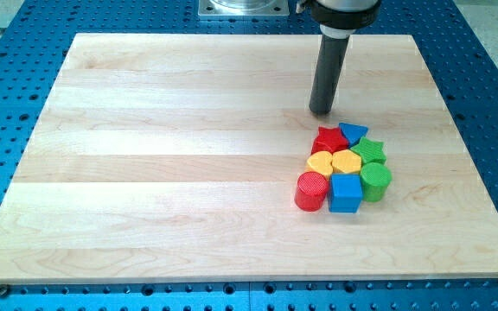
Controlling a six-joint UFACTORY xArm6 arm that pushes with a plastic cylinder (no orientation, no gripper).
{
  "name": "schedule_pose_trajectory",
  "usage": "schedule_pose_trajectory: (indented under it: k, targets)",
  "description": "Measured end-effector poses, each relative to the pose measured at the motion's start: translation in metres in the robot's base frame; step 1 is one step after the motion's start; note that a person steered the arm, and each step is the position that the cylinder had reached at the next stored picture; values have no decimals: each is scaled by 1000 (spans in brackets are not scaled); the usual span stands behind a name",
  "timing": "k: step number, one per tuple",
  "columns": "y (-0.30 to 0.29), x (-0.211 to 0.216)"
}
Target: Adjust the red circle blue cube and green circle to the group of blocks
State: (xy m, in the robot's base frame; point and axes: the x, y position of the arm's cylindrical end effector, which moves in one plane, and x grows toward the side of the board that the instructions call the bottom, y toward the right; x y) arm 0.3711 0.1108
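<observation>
Ridged red circle (311,191), upright

The only obstacles on the wooden board (145,164) sit in one tight cluster toward its right edge, slightly below the middle. Its near row is the red cylinder (311,191), blue cube (346,193) and green cylinder (375,181), packed together. Behind them lie two yellow blocks (320,162) (347,161), then a red star (328,141), blue triangle (353,132) and green star (371,151). The rod's tip (322,111) stands just beyond the red star, toward the far edge, leaving a narrow gap. Bare wood runs from the cluster to the left edge, along the near edge, and in a strip beside the right edge.
</observation>
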Motion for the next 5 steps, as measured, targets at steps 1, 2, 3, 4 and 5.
schedule_pose_trajectory:
  k: [1, 2, 3, 4, 5]
  targets:
    - [0, 0]
    - [0, 0]
    - [0, 0]
    - [7, 0]
    - [10, 0]
